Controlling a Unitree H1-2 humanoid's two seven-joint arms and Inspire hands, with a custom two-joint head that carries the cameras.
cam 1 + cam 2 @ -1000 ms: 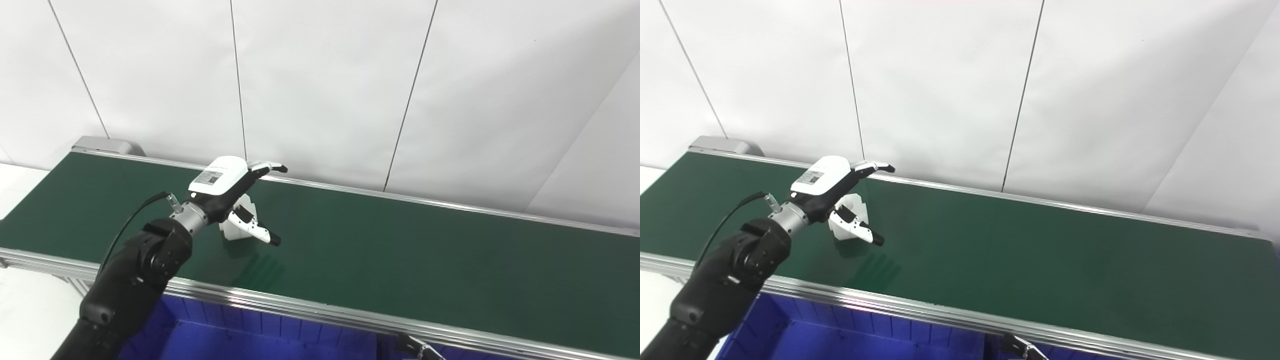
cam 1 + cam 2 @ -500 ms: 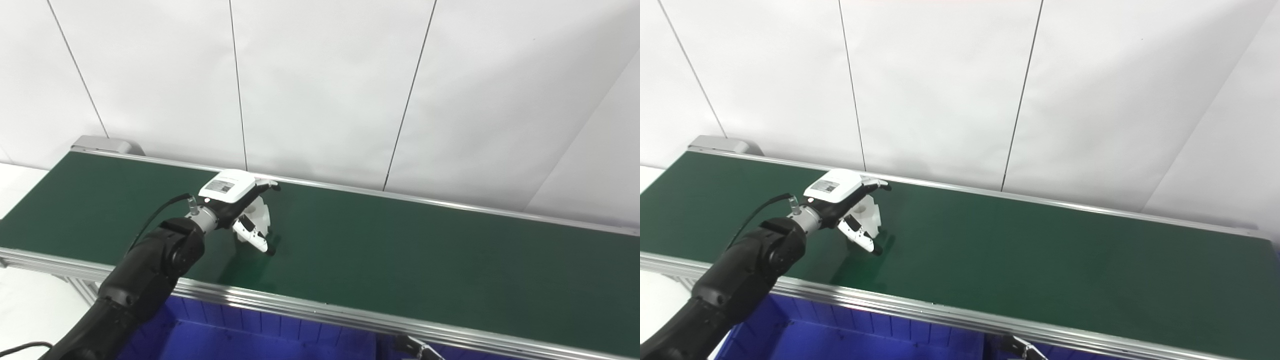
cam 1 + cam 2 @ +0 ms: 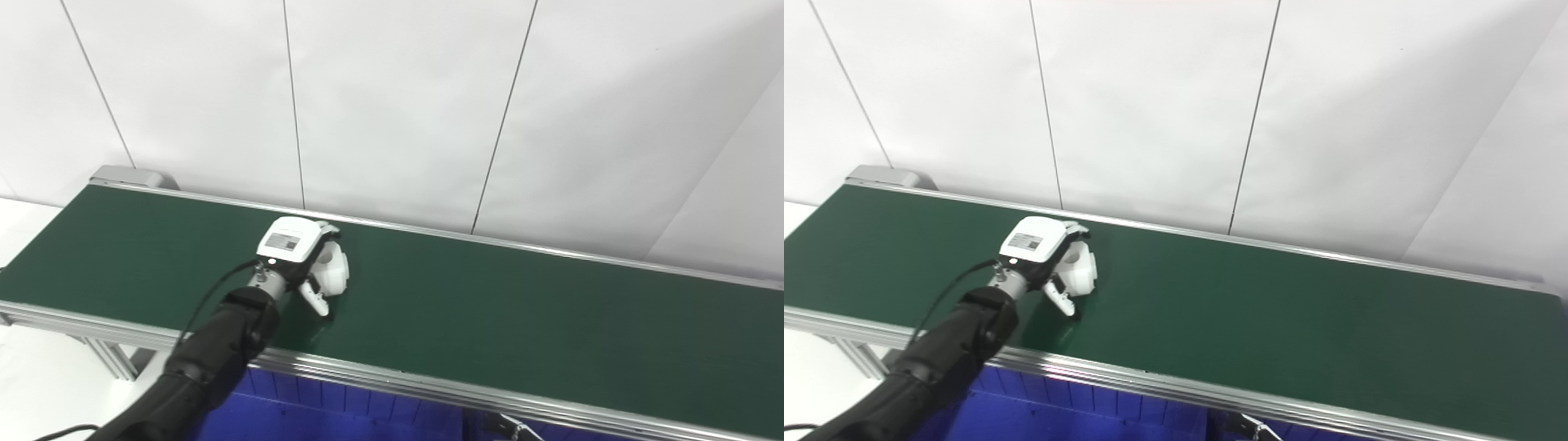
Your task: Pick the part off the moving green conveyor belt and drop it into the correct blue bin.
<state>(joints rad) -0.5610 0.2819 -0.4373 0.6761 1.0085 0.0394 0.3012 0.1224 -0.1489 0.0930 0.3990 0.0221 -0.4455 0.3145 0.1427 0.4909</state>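
Note:
A white plastic part point(image 3: 335, 277) lies on the green conveyor belt point(image 3: 490, 312), left of its middle. My left hand point(image 3: 298, 257) lies over the part from the left. Its fingers point(image 3: 331, 230) curl down over the part's far side and its thumb point(image 3: 313, 298) runs along the near side, but the hand is still open around the part. The part still rests on the belt and is half hidden by the hand; it also shows as the part point(image 3: 1084, 275) in the right eye view. Of my right hand only a small dark tip point(image 3: 509, 427) shows at the bottom edge.
A blue bin point(image 3: 343, 416) with ribbed walls sits below the belt's near aluminium rail point(image 3: 429, 386). A white panelled wall stands behind the far rail. A grey end housing point(image 3: 125, 176) caps the belt at the far left.
The left hand moved right along the belt with the drifting part, dropped onto it, and its spread fingers curled down around it. The camera view shifted slightly.

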